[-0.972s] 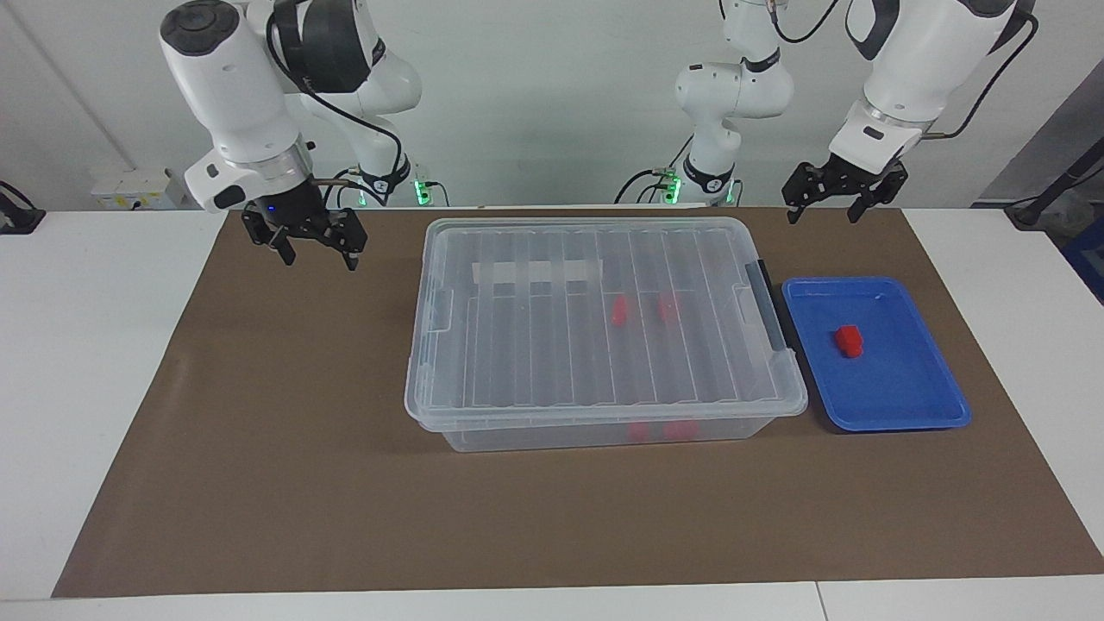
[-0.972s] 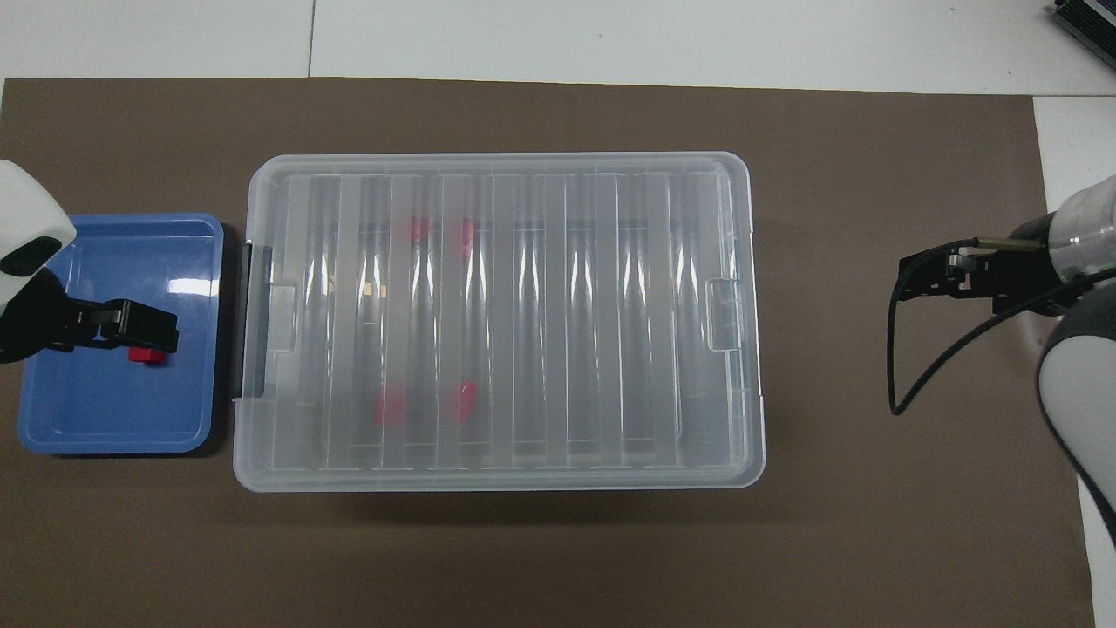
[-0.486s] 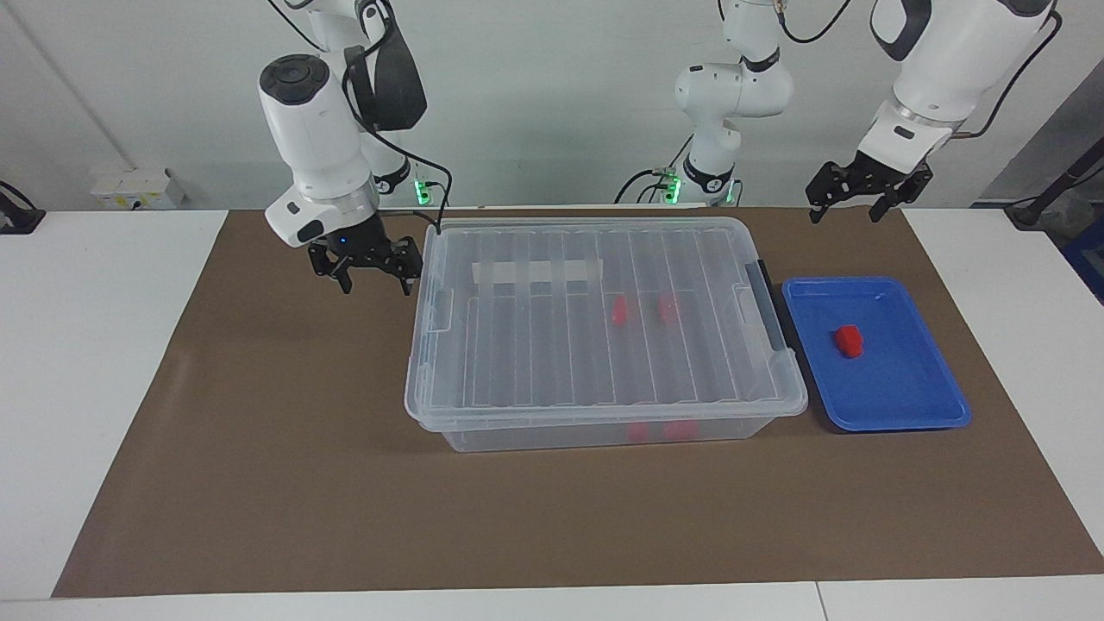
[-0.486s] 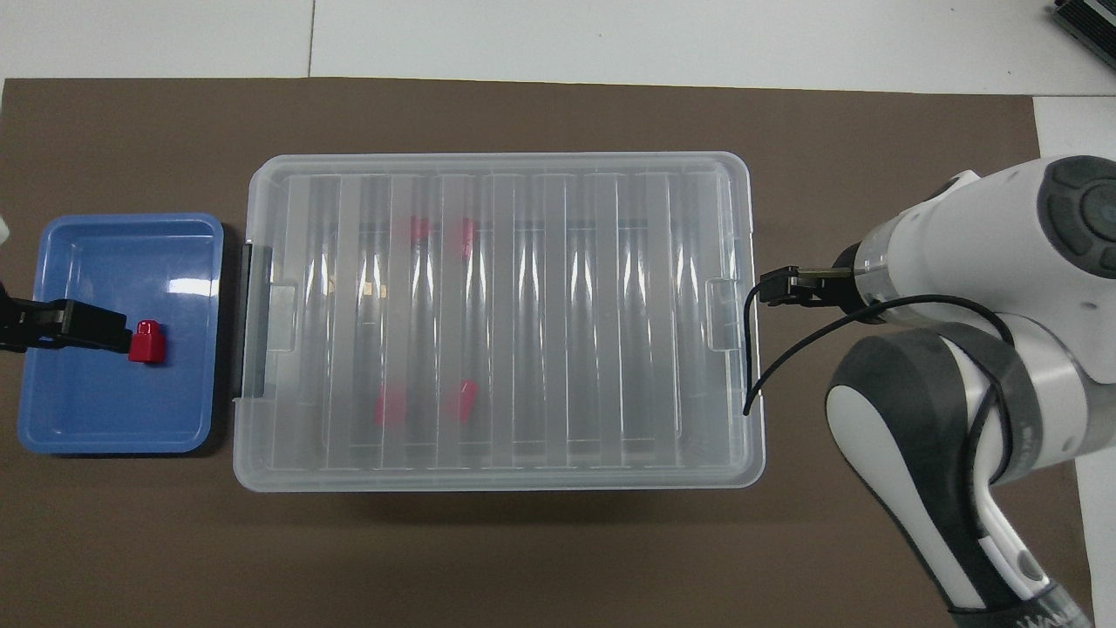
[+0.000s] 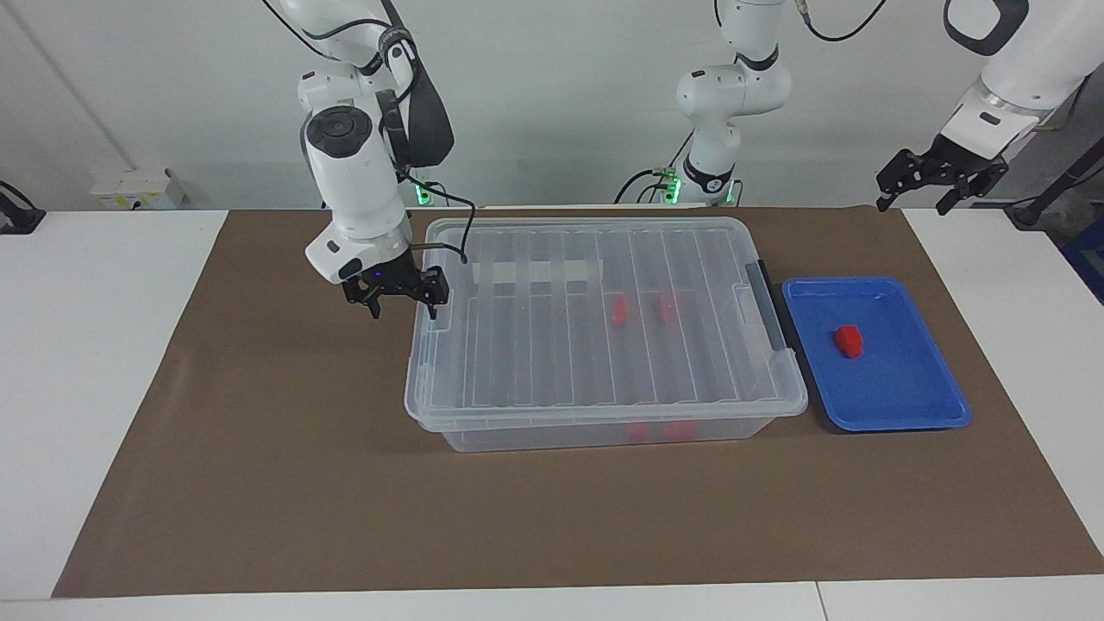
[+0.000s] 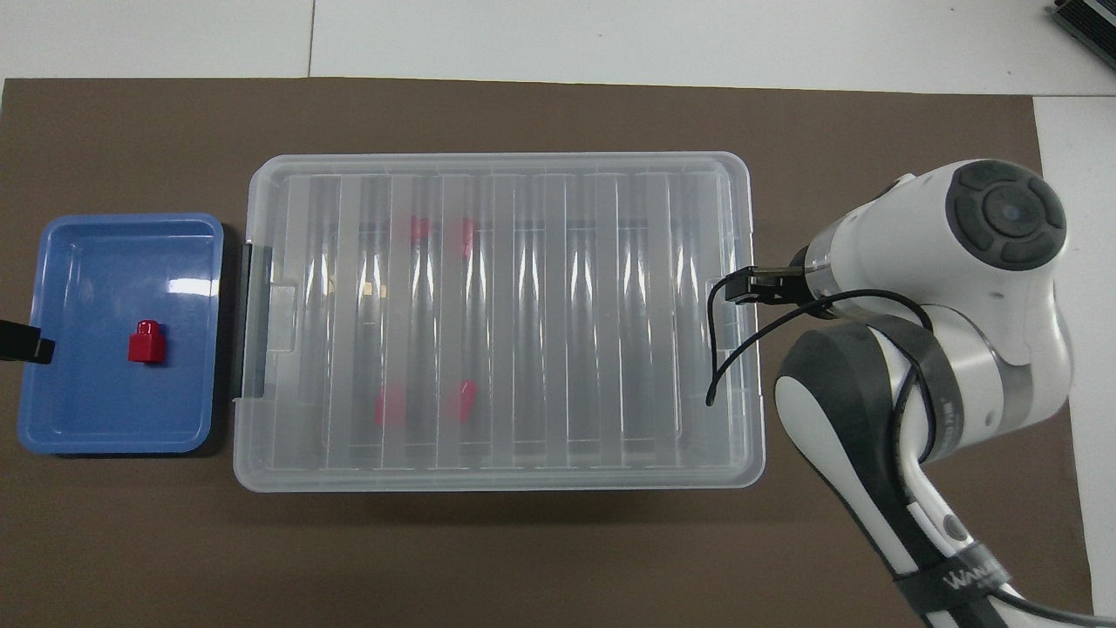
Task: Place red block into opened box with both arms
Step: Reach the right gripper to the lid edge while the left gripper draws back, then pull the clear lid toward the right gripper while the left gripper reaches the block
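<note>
Two changes noted vs. a second ago. First: right hand (image 5: pixel 399 298) has travelled from the right arm's end of the brown mat to the box (image 5: pixel 604 336), now sitting low at the lid tab on that short end; fingers spread, nothing between them. Second: left hand (image 5: pixel 940 177) has pulled sideways away from above the blue tray (image 5: pixel 949 405) and now hangs high past the mat's corner at the left arm's end, also spread and empty.

Assessment: right arm appears set to lift or unclip the lid; left arm has cleared off, so the pick is prob. deferred until the box is open. Task at early stage, lid still on.

Containers:
- Box: closed, ribbed clear lid in place, dark latch on the end toward the tray. Approx. four red pieces show through the lid; exact count uncertain owing to reflections.
- Blue tray: just beside the box at the left arm's end. Holds one red block (image 5: pixel 849 341), untouched, near the tray's middle.
</note>
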